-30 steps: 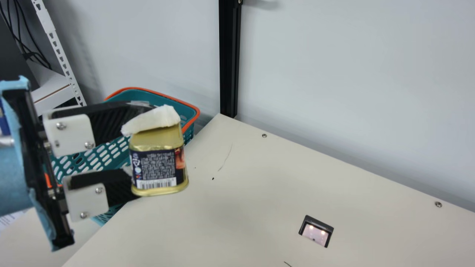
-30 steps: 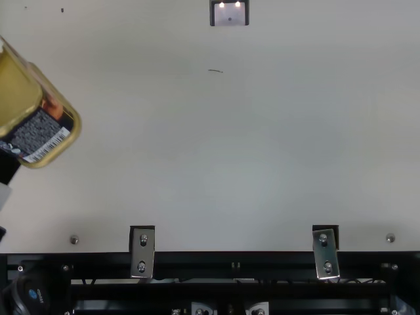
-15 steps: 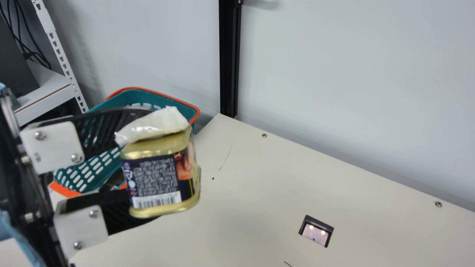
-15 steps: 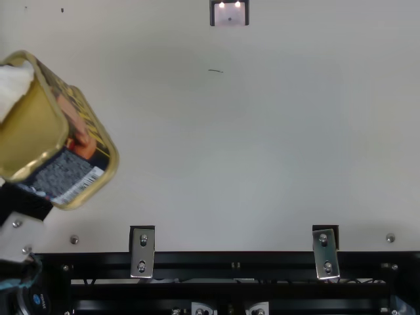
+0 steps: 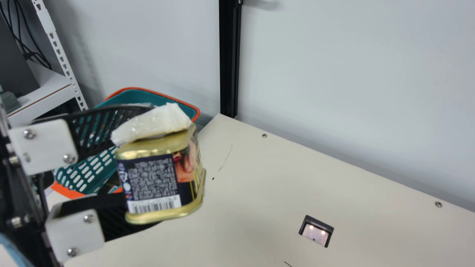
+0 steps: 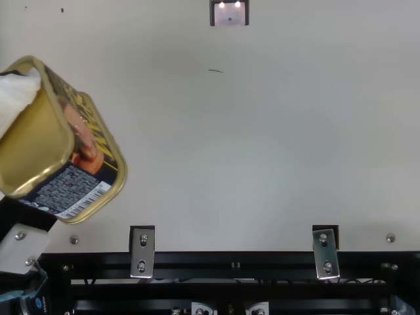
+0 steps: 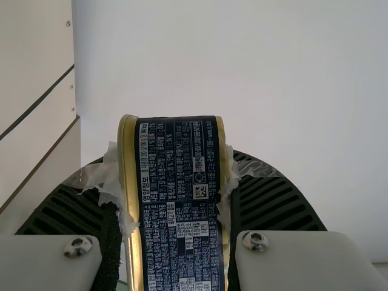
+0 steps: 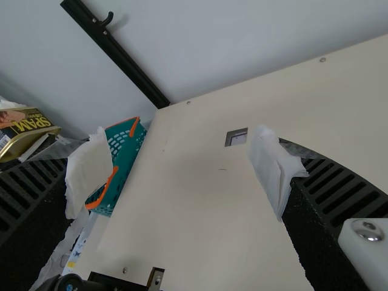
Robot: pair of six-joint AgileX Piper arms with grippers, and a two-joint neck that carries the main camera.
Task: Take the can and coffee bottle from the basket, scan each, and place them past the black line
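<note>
On the main view my left gripper has the can clamped, raised in front of the basket, while the right wrist view shows me a gap between can and basket. Right of the basket sits the scanner window; on its own wrist view, my right gripper has its fingers spread apart.
</note>
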